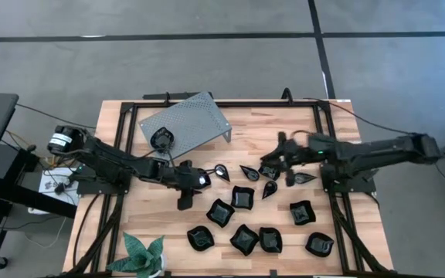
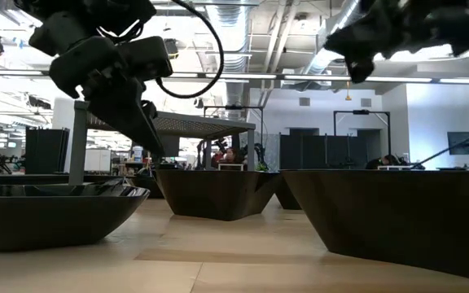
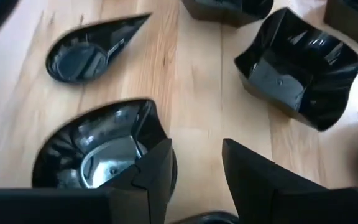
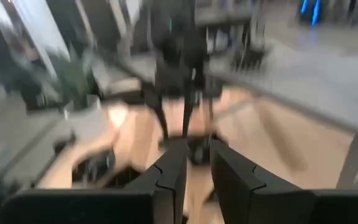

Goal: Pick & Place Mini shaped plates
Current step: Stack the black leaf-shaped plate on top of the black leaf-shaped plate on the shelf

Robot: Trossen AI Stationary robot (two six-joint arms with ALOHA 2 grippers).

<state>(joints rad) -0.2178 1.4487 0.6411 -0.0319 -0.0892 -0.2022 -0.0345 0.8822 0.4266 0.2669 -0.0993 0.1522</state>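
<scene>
Several glossy black shaped plates (image 1: 244,198)

Glossy black plastic plates (image 3: 300,59) on smooth pale wood table (image 3: 201,93); perforated metal stand (image 1: 188,120).

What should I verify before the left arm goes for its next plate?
1. Left gripper open, nothing between its fingers: ok.
2. Roundish plate clear of the near finger: cannot tell, the finger overlaps it.
3. Teardrop plate ahead, lying flat and apart from its neighbours: ok.
4. Right gripper above the plates mid-table, free of any load: cannot tell.
5. Bare room on the stand beside the plate on it: ok.
</scene>
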